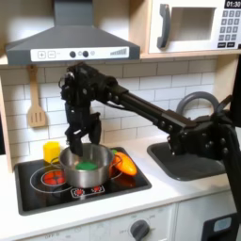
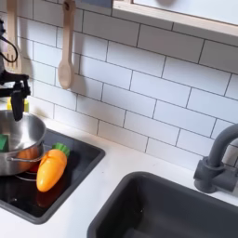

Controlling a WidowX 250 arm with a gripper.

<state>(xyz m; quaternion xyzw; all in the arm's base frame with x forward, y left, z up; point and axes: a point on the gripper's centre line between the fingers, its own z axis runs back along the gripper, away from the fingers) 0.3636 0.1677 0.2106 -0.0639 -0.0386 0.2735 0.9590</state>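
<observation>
Gripper: gripper (image 1: 82,139) points down over the far rim of the pot, fingers just above or at the rim; whether it is released or clenched cannot be told from either exterior view
Pot: silver pot (image 1: 87,166) sits on the black stovetop (image 1: 42,190) over the red burner rings; in the second exterior view the pot (image 2: 20,144) is at the second exterior view's left edge, with the gripper's dark fingers above it
Pot contents: green object (image 1: 87,165) lies inside the pot
Carrot: orange toy carrot (image 2: 50,168) with green top lies on the stovetop just beside the pot, on the second exterior view's right of it
Yellow item: yellow object (image 1: 51,151) stands behind the pot toward the first exterior view's left
Wall: wooden spatula (image 1: 36,113) hangs on the white tiles
Sink: grey sink (image 2: 167,209) with dark faucet (image 2: 216,163) lies well apart from the pot
</observation>
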